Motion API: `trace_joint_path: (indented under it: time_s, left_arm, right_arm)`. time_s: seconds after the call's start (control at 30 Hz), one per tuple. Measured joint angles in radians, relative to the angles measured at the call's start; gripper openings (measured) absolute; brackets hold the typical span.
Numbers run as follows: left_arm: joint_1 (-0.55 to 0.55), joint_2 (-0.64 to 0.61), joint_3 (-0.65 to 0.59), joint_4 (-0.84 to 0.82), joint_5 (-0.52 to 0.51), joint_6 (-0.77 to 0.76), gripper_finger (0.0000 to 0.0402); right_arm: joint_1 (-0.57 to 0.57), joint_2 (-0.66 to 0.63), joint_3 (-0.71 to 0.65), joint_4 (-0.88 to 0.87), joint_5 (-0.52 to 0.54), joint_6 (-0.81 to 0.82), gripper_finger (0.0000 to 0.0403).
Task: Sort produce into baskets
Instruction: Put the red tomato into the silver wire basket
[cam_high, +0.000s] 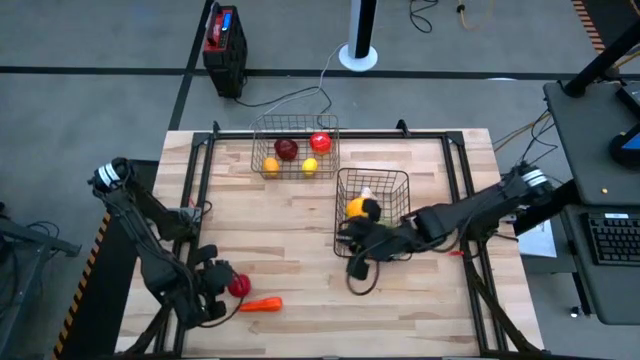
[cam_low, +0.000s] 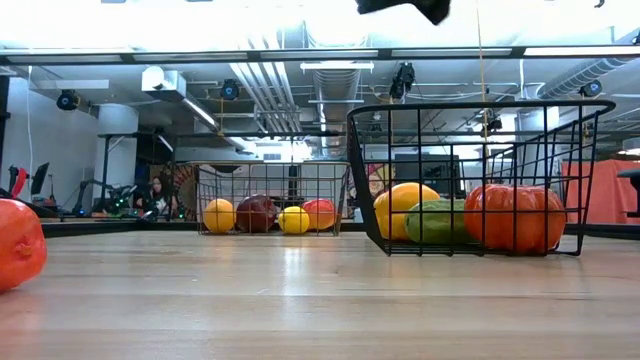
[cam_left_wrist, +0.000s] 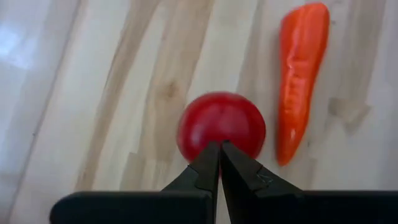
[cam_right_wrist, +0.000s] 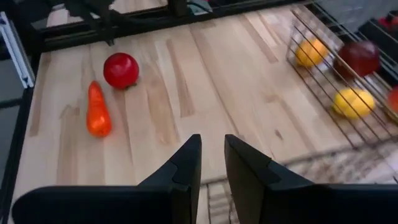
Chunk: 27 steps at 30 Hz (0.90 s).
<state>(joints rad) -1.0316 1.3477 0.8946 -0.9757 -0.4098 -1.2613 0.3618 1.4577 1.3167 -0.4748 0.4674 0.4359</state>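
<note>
Light wooden table (cam_high: 300, 250), lab room behind it. Nearest the front edge, a red round fruit (cam_high: 238, 286) and an orange carrot (cam_high: 261, 304) lie loose, so those are what's left. Left gripper (cam_high: 213, 290) sits beside the fruit, fingers shut, holding nothing. Right gripper (cam_high: 362, 262) hangs at the near basket (cam_high: 372, 207), jaws slightly apart, empty. That basket holds vegetables; the far basket (cam_high: 295, 147) holds four round fruits. Mostly done, I'd say.

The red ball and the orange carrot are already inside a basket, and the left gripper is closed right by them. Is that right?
Not quite. The red ball and orange carrot lie on the bare table, outside both baskets, as the high view shows. The left gripper is indeed shut right beside them.
</note>
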Motion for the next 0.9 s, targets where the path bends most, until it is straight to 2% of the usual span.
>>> trace_joint_path:
  time_s: [0.13,0.27,0.43,0.7,0.8,0.9]
  left_arm:
    - [0.0,0.009,0.001,-0.004,-0.019,-0.077,0.0004]
    - [0.0,0.009,0.005,0.009,0.03,-0.099,0.0039]
    - [0.0,0.009,0.009,0.025,0.032,-0.074,0.0126]
    - [-0.002,0.064,0.008,0.025,-0.02,-0.033,0.03]
    - [-0.001,0.097,0.007,0.037,-0.019,-0.003,0.0342]
    - [-0.001,0.123,0.007,0.053,-0.019,0.001,0.0367]
  right_arm:
    - [0.0,0.104,0.124,-0.054,-0.004,-0.044,0.0063]
    - [0.0,0.183,0.22,-0.139,-0.004,-0.044,0.0063]
    - [0.012,0.22,0.251,-0.154,-0.016,-0.042,0.0063]
    - [0.047,0.219,0.248,-0.157,-0.03,-0.001,0.0063]
    - [0.058,0.217,0.247,-0.156,-0.027,0.013,0.0063]
    - [0.064,0.217,0.245,-0.158,-0.026,0.022,0.0063]
